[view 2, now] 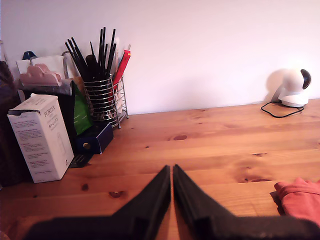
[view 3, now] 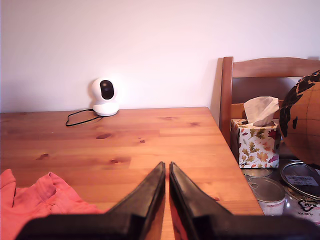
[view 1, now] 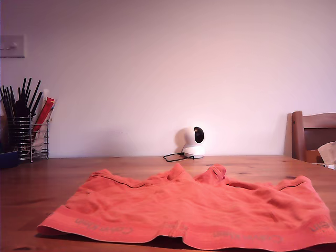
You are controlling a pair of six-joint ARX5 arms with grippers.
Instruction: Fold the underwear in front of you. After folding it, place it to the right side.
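**Both tools pressed together, garment not yet gripped**

Tools first: my first gripper [view 2: 172,172] and my second gripper [view 3: 166,170] each hover above the table [view 1: 31,178] with tips pressed together, holding nothing. The underwear [view 1: 194,212] lies spread flat at 6 o'clock in the exterior view, waistband nearest the camera. The small white camera [view 1: 193,142] sits at 12 o'clock. Likely risk: closed tips descending would only push and bunch the soft cloth, spoiling an even fold.

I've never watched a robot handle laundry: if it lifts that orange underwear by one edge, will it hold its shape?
Probably not. The underwear lies rumpled and wrinkled on the table, so it looks soft and would likely droop. It seems thin and light. The thicker waistband may hang a little straighter.
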